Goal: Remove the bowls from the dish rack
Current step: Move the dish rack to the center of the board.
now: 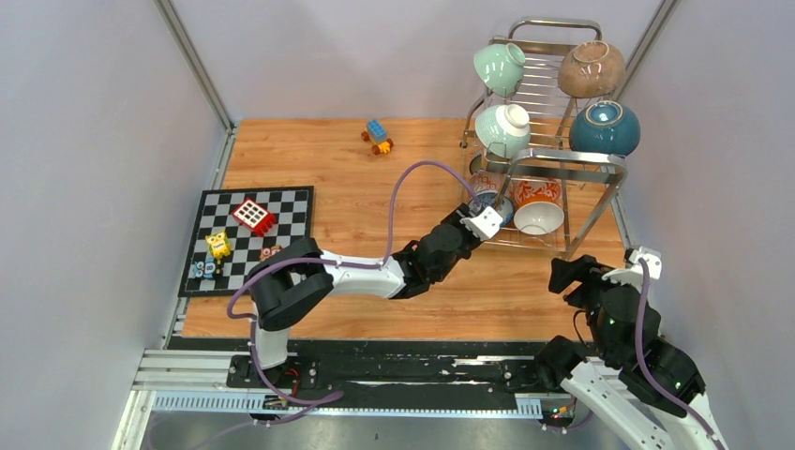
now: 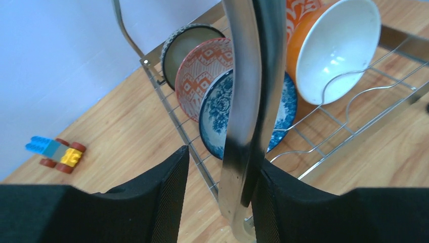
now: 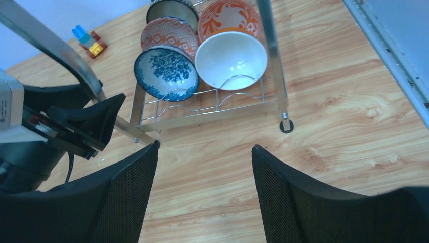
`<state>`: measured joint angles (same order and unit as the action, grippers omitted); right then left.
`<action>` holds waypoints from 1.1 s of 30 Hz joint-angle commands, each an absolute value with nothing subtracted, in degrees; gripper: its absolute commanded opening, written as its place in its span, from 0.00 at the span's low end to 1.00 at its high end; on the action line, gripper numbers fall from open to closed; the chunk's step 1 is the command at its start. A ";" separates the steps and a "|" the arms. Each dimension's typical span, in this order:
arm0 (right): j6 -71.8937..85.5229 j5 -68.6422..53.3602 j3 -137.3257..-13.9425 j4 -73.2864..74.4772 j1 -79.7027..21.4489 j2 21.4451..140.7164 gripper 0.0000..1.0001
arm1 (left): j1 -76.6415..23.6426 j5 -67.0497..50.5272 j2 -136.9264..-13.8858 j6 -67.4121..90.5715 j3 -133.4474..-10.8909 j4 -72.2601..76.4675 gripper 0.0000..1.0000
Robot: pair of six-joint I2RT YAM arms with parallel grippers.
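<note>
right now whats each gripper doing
left gripper: open, jaws either side of a chrome post of the dish rack, not clamped on it
right gripper: open, empty

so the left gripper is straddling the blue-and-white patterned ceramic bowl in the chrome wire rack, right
No: the left gripper is straddling the chrome wire rack's upright bar; the blue-and-white patterned ceramic bowl stands behind it in the rack. The left wrist view shows it.
</note>
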<state>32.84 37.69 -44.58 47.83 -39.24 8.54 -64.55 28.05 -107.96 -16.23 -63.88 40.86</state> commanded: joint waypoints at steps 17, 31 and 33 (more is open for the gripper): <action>27.58 60.26 -34.18 32.81 -39.76 9.61 0.77 | -67.65 39.71 -108.79 -21.11 -63.92 47.02 0.00; 31.26 67.57 -30.31 24.06 -34.46 24.32 0.79 | -68.08 43.40 -105.50 -19.69 -60.88 45.86 0.00; 31.40 65.04 -29.89 22.94 -31.35 25.37 0.79 | -68.03 43.99 -104.70 -19.49 -59.98 45.94 0.00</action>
<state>29.78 66.24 -30.13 25.63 -36.03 23.68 -67.68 37.58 -109.14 -21.06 -62.48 43.62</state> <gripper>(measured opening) 0.792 0.214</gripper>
